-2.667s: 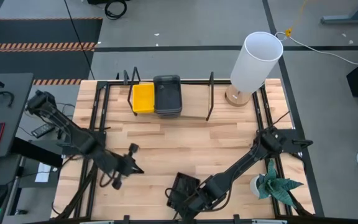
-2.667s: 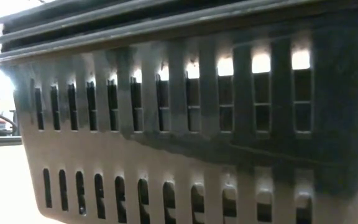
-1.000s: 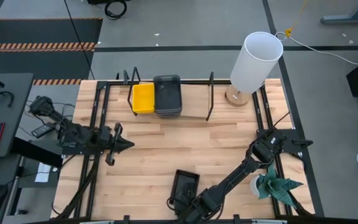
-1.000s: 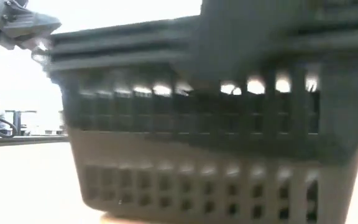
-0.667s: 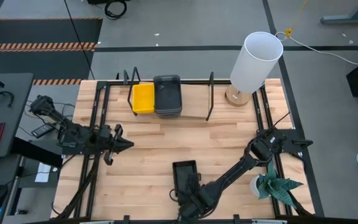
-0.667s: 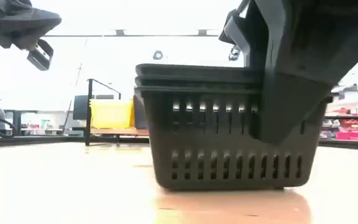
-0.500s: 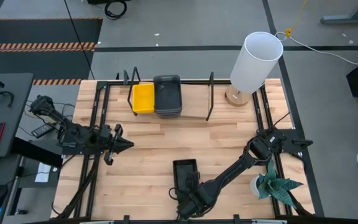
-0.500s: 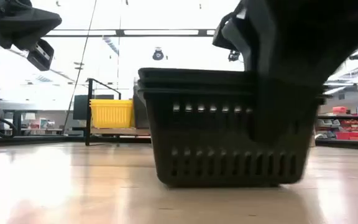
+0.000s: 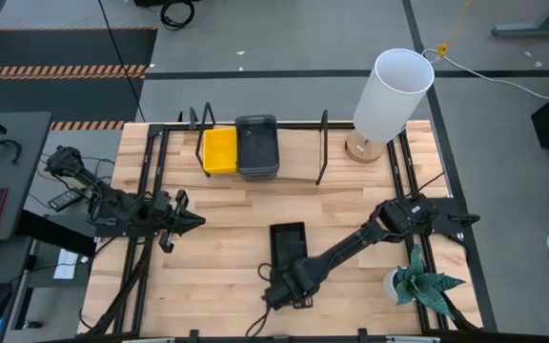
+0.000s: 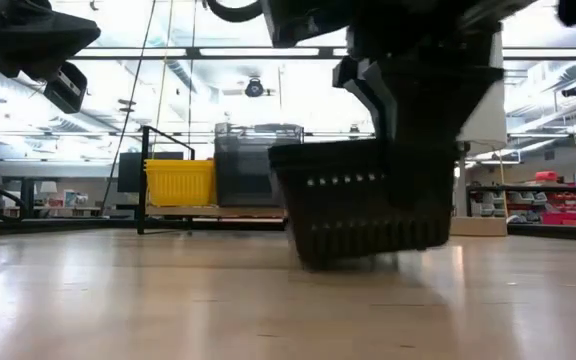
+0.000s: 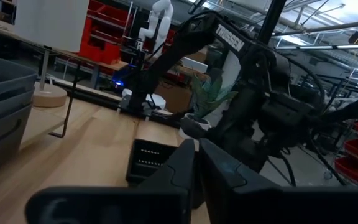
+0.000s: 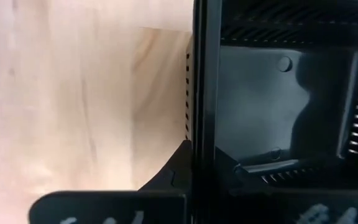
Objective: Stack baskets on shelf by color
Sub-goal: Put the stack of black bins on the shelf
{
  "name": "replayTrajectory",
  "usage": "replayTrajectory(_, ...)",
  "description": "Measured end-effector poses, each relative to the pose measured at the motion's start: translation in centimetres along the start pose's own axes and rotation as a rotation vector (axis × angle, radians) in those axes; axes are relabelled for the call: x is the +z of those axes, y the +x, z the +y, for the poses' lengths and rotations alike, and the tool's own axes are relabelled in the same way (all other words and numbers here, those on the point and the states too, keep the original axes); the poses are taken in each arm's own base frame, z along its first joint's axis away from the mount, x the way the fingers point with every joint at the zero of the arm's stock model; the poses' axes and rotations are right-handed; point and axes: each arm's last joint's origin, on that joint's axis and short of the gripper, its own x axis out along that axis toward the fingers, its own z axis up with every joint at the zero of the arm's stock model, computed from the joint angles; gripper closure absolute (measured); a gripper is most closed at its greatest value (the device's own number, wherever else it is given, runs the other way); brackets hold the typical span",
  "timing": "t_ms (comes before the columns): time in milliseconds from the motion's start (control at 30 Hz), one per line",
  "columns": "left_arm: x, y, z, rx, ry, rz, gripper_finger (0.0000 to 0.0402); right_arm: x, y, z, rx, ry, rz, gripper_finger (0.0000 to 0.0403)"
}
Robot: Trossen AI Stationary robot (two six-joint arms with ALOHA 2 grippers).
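The black basket (image 9: 288, 246) is held by its rim between the right gripper (image 9: 292, 276) fingers, probably firmly; it should be kept level until the shelf (image 9: 255, 181). The left gripper (image 9: 181, 221) fingers are narrow.

The right arm stretches low across the table toward its middle, its right gripper (image 9: 294, 270) clamped on the rim of a black mesh basket (image 9: 289, 244). The left arm lies folded at the table's left side, its left gripper (image 9: 181, 221) closed and pointing inward.
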Motion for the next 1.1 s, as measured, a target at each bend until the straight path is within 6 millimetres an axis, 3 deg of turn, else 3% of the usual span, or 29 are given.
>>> replayTrajectory(367,0.0,0.0,0.0,-0.001,-0.001,-0.001,0.038,1.3,-1.6,-6.0,-0.023,0.008,-0.007,0.0387)
replayTrajectory(567,0.0,0.0,0.0,-0.001,-0.001,-0.001,0.0373,1.0,-3.0,-7.8,-0.037,0.004,-0.011,0.0387)
replayTrajectory(833,0.0,0.0,0.0,-0.001,-0.001,0.0,0.037,-1.6,-4.2,-10.0,-0.01,0.013,-0.098,0.0386)
replayTrajectory(1100,0.0,0.0,0.0,0.0,-0.001,-0.001,0.0377,-5.0,-3.5,-12.0,0.044,0.086,-0.253,0.0386)
